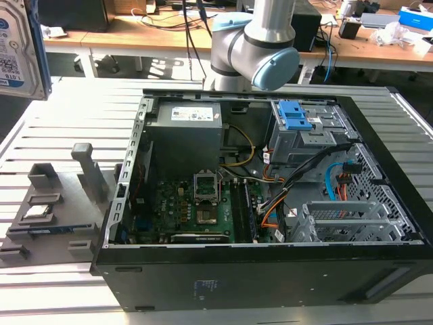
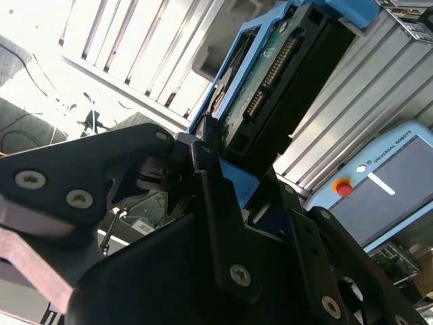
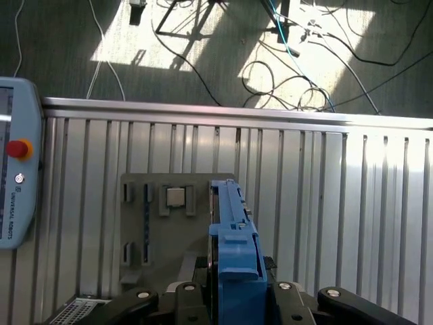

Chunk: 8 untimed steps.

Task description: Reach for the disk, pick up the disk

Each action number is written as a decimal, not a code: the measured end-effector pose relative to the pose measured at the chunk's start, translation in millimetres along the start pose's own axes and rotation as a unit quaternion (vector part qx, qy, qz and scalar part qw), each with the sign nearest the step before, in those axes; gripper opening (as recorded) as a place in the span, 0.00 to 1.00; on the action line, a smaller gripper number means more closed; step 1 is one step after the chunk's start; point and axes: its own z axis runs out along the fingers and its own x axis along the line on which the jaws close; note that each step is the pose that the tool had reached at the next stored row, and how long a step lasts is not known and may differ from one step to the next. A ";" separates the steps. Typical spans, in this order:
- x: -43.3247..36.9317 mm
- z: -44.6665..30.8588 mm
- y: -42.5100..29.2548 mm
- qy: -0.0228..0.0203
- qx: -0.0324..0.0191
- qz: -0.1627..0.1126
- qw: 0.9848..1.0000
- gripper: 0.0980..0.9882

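The disk point(image 1: 15, 49), a silver drive with a white-and-blue label, hangs in the air at the exterior view's left, high above the table. In the second wrist view its green circuit side and blue bracket point(image 2: 270, 74) stick out from between my black fingers point(image 2: 206, 169). My gripper point(image 3: 233, 292) is shut on the disk, whose blue bracket edge point(image 3: 233, 237) points down toward the grey fixture point(image 3: 142, 230). The arm point(image 1: 254, 40) rises behind the computer case.
An open computer case point(image 1: 379, 223) fills the table's middle, with blue drive latches point(image 1: 294, 115) in its bay. The grey fixture point(image 1: 47, 210) at the exterior view's left holds a small square chip point(image 1: 38, 211). A teach pendant point(image 3: 17, 176) lies on the slatted table.
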 end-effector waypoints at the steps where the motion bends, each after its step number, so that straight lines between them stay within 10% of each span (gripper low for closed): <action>1: 0.0 0.0 -1.0 0.000 0.000 0.000 1.000 0.30; 8: 1.1 -0.8 -21.2 0.000 0.000 0.000 1.000 0.30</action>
